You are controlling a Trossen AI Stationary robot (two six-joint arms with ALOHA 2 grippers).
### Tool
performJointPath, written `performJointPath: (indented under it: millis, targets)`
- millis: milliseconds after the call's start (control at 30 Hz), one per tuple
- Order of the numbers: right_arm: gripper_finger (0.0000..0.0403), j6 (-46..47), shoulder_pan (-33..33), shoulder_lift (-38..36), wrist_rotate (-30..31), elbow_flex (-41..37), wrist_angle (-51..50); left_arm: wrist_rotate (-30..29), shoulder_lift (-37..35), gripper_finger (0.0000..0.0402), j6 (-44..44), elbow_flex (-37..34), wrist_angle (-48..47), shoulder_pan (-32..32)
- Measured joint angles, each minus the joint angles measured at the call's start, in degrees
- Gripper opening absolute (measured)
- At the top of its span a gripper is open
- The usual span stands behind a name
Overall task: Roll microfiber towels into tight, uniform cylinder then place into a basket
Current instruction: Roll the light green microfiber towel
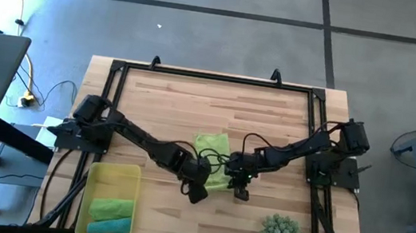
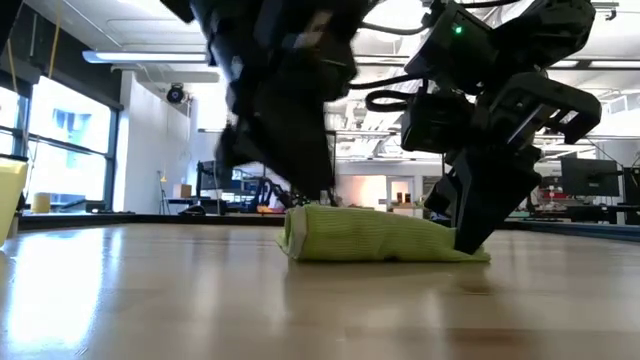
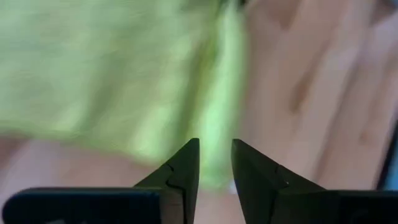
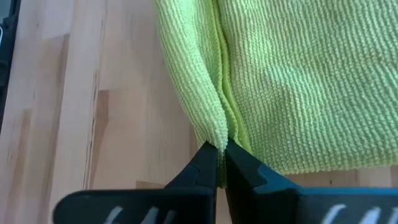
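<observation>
No writing or brand is legible anywhere. At centre frame in the high view, a lime green microfiber towel (image 1: 212, 156) lies half rolled on the wooden table (image 1: 193, 106), its roll running left to right in the low view. The right gripper (image 4: 221, 163) is pinched closed on the towel's folded edge; the left gripper (image 3: 215, 163) stands slightly parted beside the blurred cloth, holding nothing. At lower left, the yellow basket (image 1: 113, 174) holds a green roll (image 1: 111, 207) and a teal roll (image 1: 111, 225)
</observation>
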Motion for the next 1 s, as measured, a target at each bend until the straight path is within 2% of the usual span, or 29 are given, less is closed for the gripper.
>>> performJointPath:
  millis: [67,167,267,333,467,667,1000]
  targets:
    - [0.0002,0.4,0.0,0.0,0.0,-0.1,0.1,-0.9,-1.7,0.0087,1.9,-0.1,-3.5,0.6]
    - [0.0002,0.4,0.0,0.0,-0.1,-0.1,0.4,-0.8,-3.1,0.0090,6.3,0.0,-3.5,1.0]
    - [0.0002,0.4,-0.1,0.0,-0.2,-0.2,0.6,4.0,-3.3,0.0088,13.9,0.0,2.6,-0.3]
    - [0.0002,0.7,-0.5,0.0,-0.7,-0.2,0.6,5.2,-2.7,0.0086,19.2,0.0,6.5,-2.1]
    - [0.0002,1.5,-1.3,0.2,-3.1,-0.2,0.9,1.7,-0.4,0.0084,26.1,0.0,10.1,-5.4]
    - [0.0002,2.4,-1.3,0.2,-3.3,-0.3,1.5,-8.7,1.8,0.0083,28.1,-0.1,8.7,-7.0]
    - [0.0002,2.3,-1.2,0.3,-3.5,-0.3,1.9,-10.2,4.0,0.0083,27.4,-0.1,6.5,-6.6]
